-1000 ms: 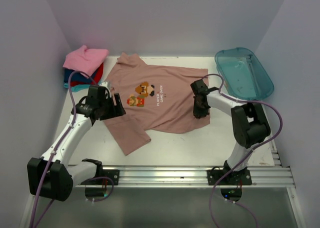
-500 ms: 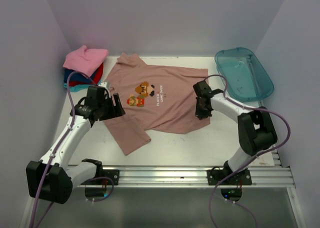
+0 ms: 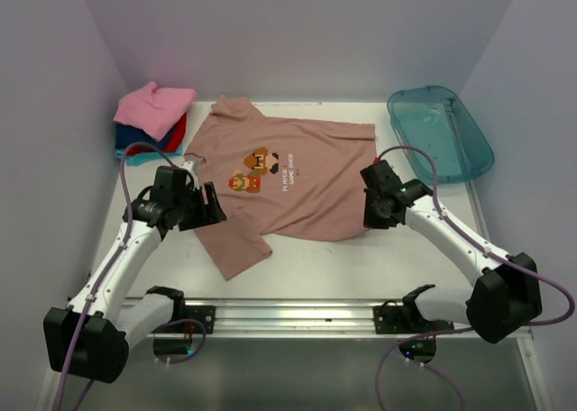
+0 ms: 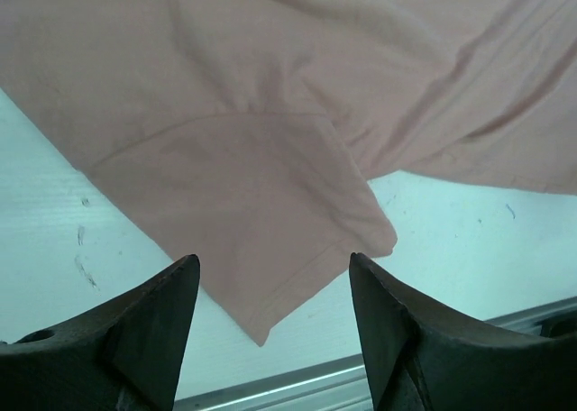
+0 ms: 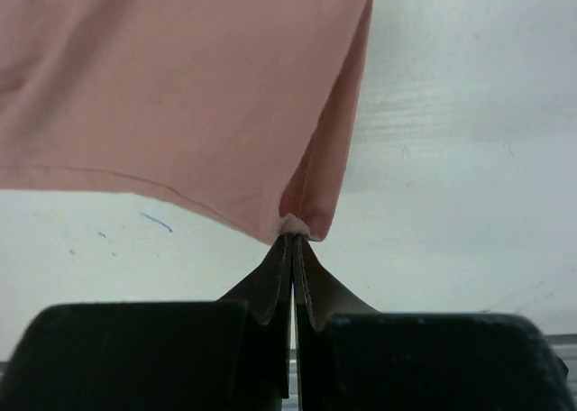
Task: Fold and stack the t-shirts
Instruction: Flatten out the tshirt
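A dusty pink-brown t-shirt (image 3: 297, 186) with a pixel-character print lies spread flat on the white table (image 3: 361, 262). Its near sleeve (image 4: 270, 240) points toward the front edge. My right gripper (image 3: 371, 220) is shut on the shirt's near right hem corner (image 5: 293, 223), pinching a small bunch of cloth. My left gripper (image 3: 215, 205) hovers open over the near sleeve, its fingers (image 4: 153, 330) spread wide with nothing between them. A stack of folded t-shirts (image 3: 151, 121), bright pink on top with red, blue and teal below, sits at the back left corner.
A translucent teal plastic tub (image 3: 439, 133) stands at the back right. A metal rail (image 3: 315, 316) runs along the table's front edge. White walls close in the left, back and right sides.
My right gripper closed on the hem corner and drew back toward the front right, its arm stretching out. My left gripper shifted slightly toward the front, still open.
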